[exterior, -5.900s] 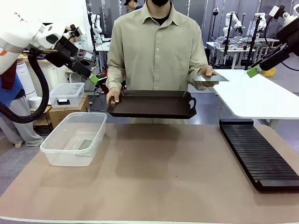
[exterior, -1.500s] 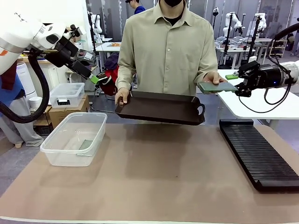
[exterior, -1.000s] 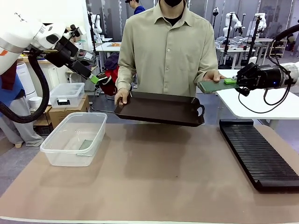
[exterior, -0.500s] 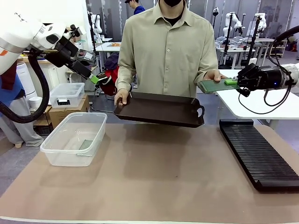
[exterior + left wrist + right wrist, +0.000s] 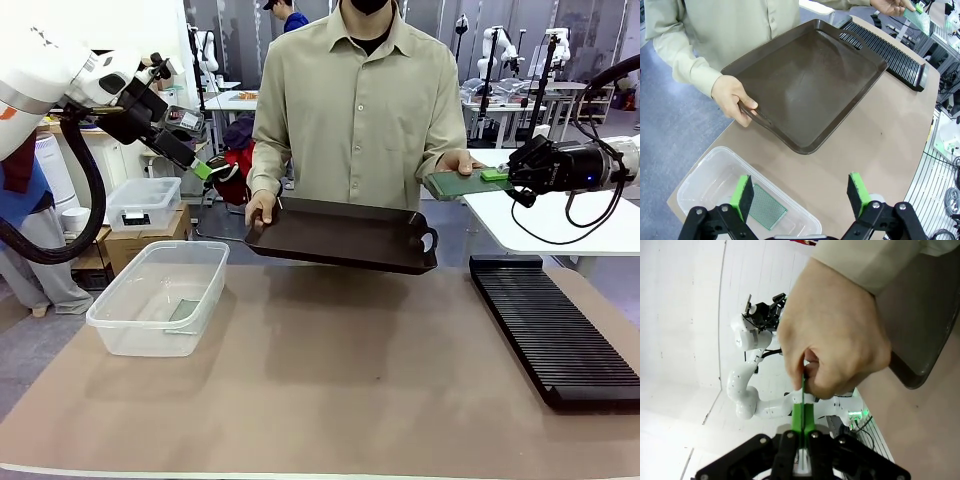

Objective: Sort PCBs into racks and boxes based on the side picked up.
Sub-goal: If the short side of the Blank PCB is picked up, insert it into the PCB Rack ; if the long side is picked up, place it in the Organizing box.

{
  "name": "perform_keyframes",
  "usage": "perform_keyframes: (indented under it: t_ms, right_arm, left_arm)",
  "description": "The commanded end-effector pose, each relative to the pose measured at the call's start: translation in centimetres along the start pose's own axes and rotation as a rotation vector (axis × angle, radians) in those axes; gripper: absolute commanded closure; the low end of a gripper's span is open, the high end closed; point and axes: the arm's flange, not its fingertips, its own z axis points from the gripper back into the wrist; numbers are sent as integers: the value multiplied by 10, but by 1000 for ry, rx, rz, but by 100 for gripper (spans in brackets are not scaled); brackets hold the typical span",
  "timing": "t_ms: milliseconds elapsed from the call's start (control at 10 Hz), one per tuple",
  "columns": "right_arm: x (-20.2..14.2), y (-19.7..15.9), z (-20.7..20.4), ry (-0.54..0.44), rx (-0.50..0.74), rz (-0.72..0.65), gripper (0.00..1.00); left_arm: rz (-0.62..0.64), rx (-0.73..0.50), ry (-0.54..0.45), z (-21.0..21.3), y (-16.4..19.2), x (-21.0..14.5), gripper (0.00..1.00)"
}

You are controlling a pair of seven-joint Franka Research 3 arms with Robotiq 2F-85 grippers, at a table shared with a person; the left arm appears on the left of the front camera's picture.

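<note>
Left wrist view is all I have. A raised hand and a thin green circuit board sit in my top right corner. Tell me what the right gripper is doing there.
Observer: The right gripper is shut on the thin green rectangular circuit board; in the right wrist view its green pads clamp one edge.
Operator: Say whether the person has let go.
Observer: No. The person's hand pinches the opposite end.
Operator: Give me the board's attitude.
Observer: From the front it lies roughly level, beside and slightly above the dark brown rectangular tray.
</note>
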Motion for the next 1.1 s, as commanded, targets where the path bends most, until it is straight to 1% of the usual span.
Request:
perform_keyframes:
  t_ms: [0, 1000]
  right_arm:
    - [-1, 0, 0, 3, 4, 14, 100]
    - [-1, 0, 0, 3, 4, 14, 100]
  left_arm:
    - [-1, 2, 0, 0, 1, 1, 0]
    - [-1, 2, 0, 0, 1, 1, 0]
